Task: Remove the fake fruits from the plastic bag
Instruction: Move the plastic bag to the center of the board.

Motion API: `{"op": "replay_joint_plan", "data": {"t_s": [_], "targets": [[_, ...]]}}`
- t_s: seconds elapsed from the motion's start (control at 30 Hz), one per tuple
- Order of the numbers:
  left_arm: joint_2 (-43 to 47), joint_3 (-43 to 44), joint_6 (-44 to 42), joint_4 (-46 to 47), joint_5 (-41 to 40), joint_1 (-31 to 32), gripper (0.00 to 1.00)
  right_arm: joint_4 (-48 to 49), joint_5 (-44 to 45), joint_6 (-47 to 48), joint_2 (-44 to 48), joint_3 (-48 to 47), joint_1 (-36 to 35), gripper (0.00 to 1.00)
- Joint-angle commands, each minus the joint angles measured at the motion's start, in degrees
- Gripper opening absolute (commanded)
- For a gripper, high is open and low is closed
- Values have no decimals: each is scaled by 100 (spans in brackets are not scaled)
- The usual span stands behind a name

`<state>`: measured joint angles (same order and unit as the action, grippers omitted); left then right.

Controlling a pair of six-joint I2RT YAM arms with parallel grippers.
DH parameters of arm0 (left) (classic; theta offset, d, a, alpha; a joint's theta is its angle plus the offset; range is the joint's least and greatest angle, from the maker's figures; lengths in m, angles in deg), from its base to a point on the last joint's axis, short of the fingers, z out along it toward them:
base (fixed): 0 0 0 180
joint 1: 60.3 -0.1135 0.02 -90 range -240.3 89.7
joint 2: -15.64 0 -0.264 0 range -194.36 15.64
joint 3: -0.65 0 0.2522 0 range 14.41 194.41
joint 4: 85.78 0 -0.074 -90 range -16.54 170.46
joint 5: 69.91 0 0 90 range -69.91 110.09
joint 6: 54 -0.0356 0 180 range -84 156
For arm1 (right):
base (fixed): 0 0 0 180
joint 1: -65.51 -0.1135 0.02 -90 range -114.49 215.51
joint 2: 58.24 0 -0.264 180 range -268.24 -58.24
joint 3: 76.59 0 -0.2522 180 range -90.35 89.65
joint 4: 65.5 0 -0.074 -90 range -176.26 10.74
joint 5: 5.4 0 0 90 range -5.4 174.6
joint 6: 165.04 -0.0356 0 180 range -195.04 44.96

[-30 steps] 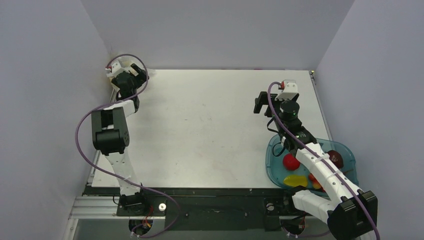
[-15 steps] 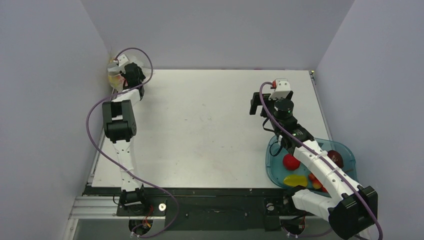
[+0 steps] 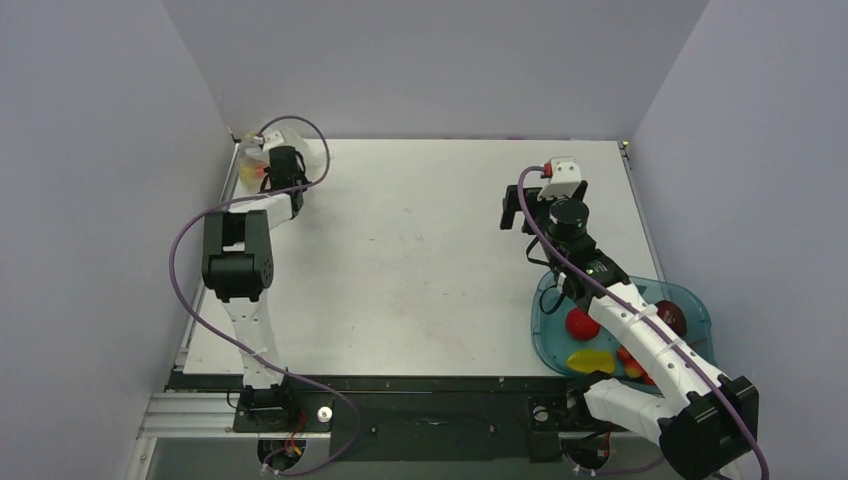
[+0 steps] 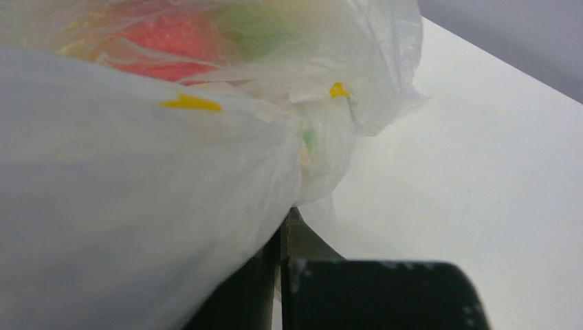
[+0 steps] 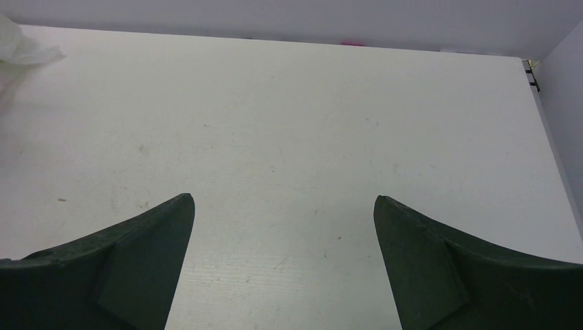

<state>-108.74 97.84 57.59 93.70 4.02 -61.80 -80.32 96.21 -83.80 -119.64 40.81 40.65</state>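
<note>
The plastic bag [image 3: 250, 158] sits bunched at the table's far left corner, with red and yellow showing through the film. In the left wrist view the plastic bag [image 4: 137, 192] fills the left side, and a red fruit [image 4: 165, 38] and a green piece [image 4: 254, 27] show blurred inside it. My left gripper [image 3: 266, 168] is shut on the bag's film, its fingertips [image 4: 292, 223] pressed together under the bulge. My right gripper [image 3: 515, 210] hovers open over bare table at the right, with nothing between its fingers [image 5: 165, 227].
A teal tray [image 3: 541, 335] lies at the near right under my right arm. It holds a red fruit [image 3: 582, 323], a yellow one [image 3: 590, 360], a dark red one [image 3: 670, 317] and small pieces. Purple walls close in on the left, back and right.
My left gripper went from open to shut on the bag and swung right, away from the left wall, bringing the bag along. The right gripper shifted slightly left, then held still.
</note>
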Motion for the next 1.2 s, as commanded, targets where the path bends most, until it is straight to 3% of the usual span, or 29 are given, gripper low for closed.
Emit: {"op": "replay_joint_plan", "data": {"t_s": [0.0, 0.17, 0.4, 0.7, 0.93, 1.03, 1.1, 1.17], "targets": [[1214, -470, -295, -88, 93, 606, 0, 345, 120, 112, 349, 47, -45, 99], [1786, -530, 324, -1447, 785, 777, 0, 436, 121, 128, 504, 151, -43, 99], [3014, -1697, 1116, -2060, 1431, 1205, 0, 471, 45, 113, 609, 189, -44, 99], [4954, -2864, 1352, -2561, 880, 2741, 0, 542, -107, 61, 479, 170, -49, 99], [5615, -3506, 1870, -2622, 891, 4121, 0, 563, -225, 9, 320, 138, -55, 99], [5807, -3632, 1954, -2774, 784, 4435, 0, 584, -340, 5, 322, 142, -60, 99], [5954, -3671, 1956, -2904, 759, 4523, 4, 578, -427, 1, 332, 135, -62, 99], [6187, -3721, 1943, -2978, 747, 4564, 15, 658, -541, -36, 311, 167, -64, 99]]}}
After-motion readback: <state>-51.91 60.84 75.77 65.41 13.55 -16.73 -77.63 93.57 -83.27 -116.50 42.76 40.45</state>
